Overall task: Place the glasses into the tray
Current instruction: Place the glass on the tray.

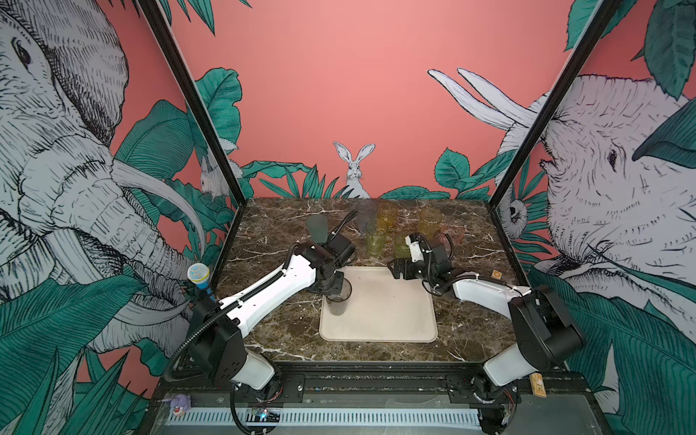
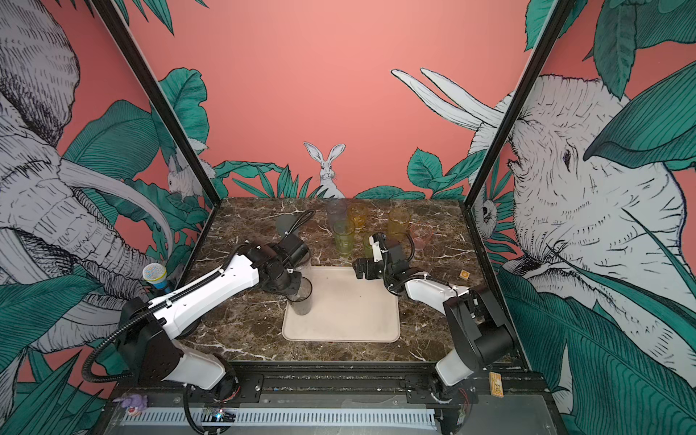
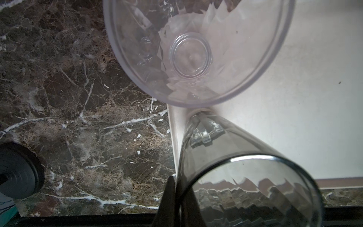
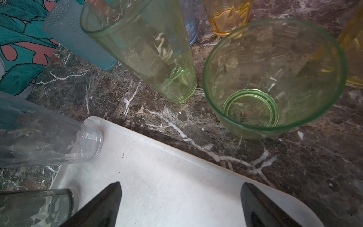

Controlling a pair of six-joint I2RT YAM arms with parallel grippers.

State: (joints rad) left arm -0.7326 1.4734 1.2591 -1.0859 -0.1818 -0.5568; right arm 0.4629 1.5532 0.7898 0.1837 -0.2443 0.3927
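While my left gripper (image 3: 177, 188) clamps the smoky grey tumbler (image 1: 338, 301) by its rim at the tray (image 1: 395, 312) left edge, set-down looks done. Next: let go, lift clear. My right gripper (image 4: 181, 183) gapes empty near the short green tumbler (image 4: 275, 59).

We see a salmon-pink back wall (image 1: 339, 94) with a drawn white rabbit (image 1: 354, 169) among large teal leaves (image 1: 218, 98). The side walls carry big animals in black lines: the left elephant (image 1: 56, 169) and the right elephant (image 1: 610, 169). Two black posts (image 1: 190, 98) rise from the far corners of a dark brown marble table (image 1: 271, 335) with white veins. The light is soft and even.
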